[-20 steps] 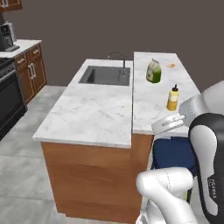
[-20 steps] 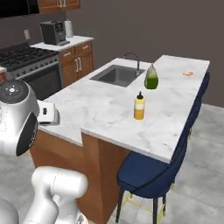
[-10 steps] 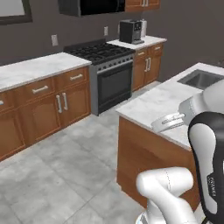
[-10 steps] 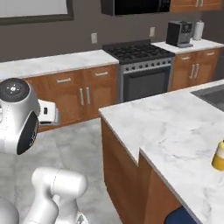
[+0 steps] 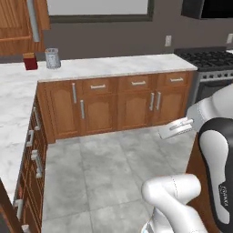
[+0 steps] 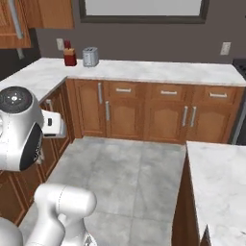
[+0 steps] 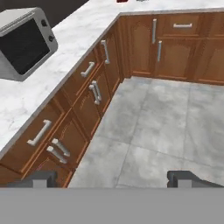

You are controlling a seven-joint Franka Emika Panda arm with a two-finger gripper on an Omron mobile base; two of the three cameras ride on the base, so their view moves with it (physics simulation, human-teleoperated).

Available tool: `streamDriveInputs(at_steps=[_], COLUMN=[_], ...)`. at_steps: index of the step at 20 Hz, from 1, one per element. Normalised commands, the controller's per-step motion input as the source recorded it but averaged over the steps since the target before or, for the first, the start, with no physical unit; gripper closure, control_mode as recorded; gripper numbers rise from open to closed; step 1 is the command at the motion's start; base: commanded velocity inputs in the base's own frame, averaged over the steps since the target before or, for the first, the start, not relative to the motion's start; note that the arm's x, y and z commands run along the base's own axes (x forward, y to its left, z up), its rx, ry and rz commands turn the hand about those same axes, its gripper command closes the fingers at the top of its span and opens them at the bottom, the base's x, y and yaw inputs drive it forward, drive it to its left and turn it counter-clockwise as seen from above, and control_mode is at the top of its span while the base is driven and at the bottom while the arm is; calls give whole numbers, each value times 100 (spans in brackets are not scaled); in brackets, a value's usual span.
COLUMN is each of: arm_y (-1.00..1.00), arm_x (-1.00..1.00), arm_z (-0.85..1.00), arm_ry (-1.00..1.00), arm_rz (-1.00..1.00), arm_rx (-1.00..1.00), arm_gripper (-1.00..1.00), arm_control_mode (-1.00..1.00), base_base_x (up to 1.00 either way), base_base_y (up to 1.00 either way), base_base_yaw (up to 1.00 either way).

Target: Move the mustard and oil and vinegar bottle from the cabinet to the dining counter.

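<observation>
The claw [image 7: 113, 178] hangs with its jaws wide apart and nothing between them, over grey floor tiles [image 7: 148, 131]. Ahead and to one side of it runs a white veined marble worktop [image 7: 65, 48] carrying a boxy steel toaster oven [image 7: 24, 41] with a dark glass door. The reddish-brown cabinet [image 5: 18, 20], with its grey bar handle, hangs on the wall far beyond the claw; no writing is readable
</observation>
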Motion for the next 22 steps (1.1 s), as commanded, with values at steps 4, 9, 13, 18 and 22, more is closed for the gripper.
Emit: streamDriveInputs(at_steps=[4,9,13,18,22], arm_y=[0,0,0,0,0], arm_x=[0,0,0,0,0], arm_z=[0,0,0,0,0], arm_ry=[0,0,0,0,0], arm_rz=[0,0,0,0,0], arm_rx=[0,0,0,0,0], arm_gripper=[-100,-100,-100,-100,-100], arm_control_mode=[100,100,100,100,100], base_base_x=[79,84,86,86,84], base_base_y=[-20,-30,-31,-26,-21], base_base_yaw=[25,10,8,14,22])
